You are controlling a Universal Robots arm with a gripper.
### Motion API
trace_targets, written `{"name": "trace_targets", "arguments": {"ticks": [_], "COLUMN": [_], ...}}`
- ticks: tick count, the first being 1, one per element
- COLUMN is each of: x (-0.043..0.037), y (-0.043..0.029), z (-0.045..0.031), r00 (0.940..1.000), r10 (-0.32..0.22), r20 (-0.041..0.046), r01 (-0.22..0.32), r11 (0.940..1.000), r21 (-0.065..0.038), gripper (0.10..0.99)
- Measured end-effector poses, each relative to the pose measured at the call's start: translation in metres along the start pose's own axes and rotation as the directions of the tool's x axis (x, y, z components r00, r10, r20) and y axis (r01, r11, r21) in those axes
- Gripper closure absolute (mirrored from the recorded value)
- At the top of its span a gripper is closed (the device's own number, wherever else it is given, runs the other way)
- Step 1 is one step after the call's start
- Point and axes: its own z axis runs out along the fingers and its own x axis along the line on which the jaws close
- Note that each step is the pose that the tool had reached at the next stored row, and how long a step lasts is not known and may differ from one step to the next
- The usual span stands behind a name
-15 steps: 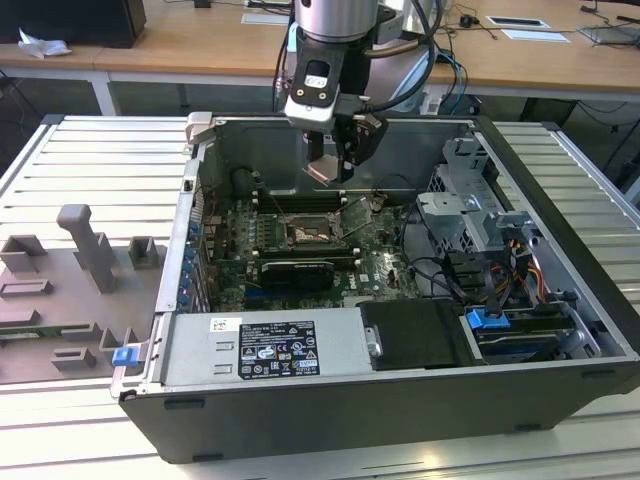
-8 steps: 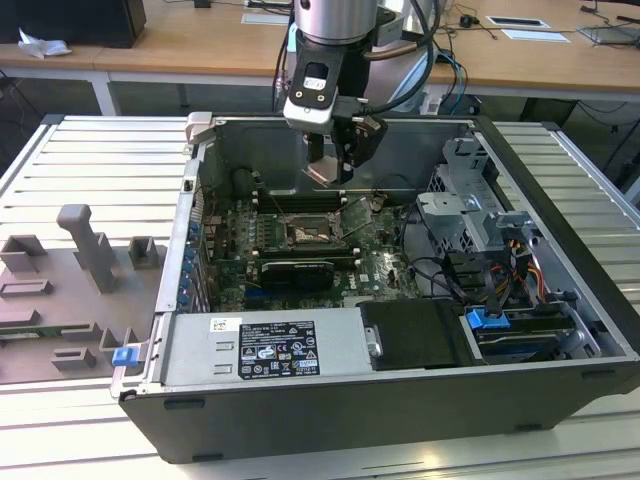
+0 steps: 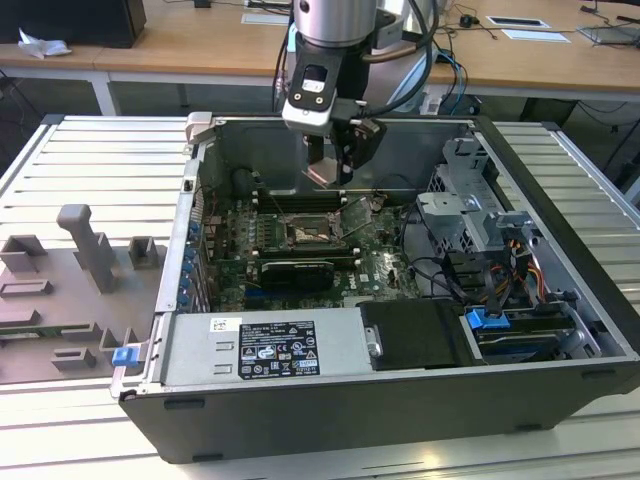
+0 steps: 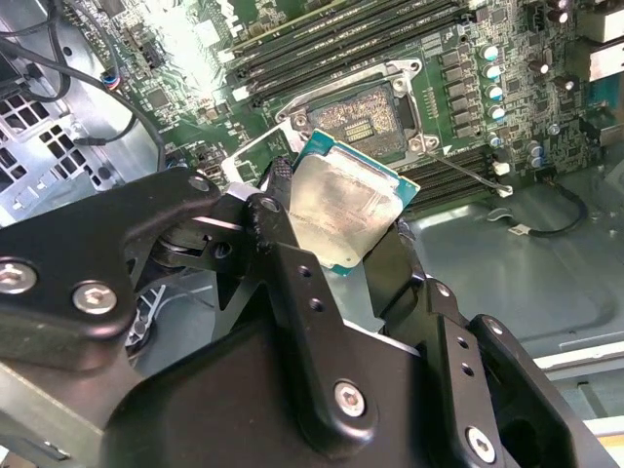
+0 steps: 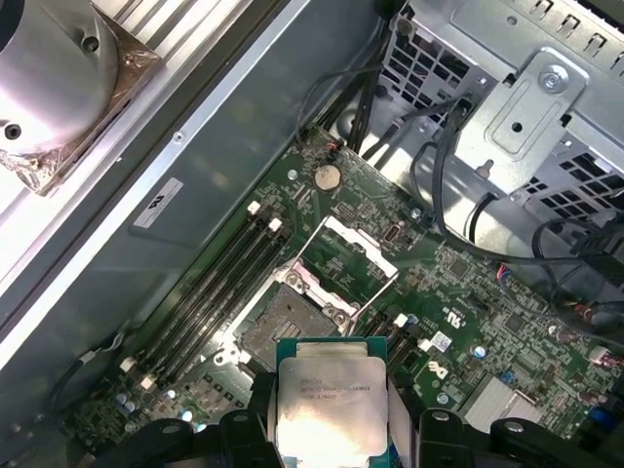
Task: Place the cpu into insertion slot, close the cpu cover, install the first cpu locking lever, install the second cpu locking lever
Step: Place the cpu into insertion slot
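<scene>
- Here, in the exterior view, the jaws hang inside the open computer case (image 3: 400,412), above the insertion slot (image 3: 312,236). The pale piece between them is probably the cpu (image 3: 324,168).
- In the second wrist view, the jaws are clamped on the cpu (image 4: 341,200) by its edges. It looks skewed to the insertion slot (image 4: 366,117), so square it up first.
- In the first wrist view, the cpu (image 5: 330,400) sits apart from the insertion slot (image 5: 292,317), and the cpu cover (image 5: 359,255) is swung open. Match the corners and lower gently without pressing.
</scene>
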Motion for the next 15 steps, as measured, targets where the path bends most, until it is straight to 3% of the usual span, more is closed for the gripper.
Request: {"name": "trace_targets", "arguments": {"ticks": [15], "x": [0.0015], "y": [-0.0021], "z": [0.0068], "r00": [0.9993], "r10": [0.036], "r20": [0.0052], "r01": [-0.036], "r11": [0.9993], "r21": [0.000], "gripper": [0.545]}}
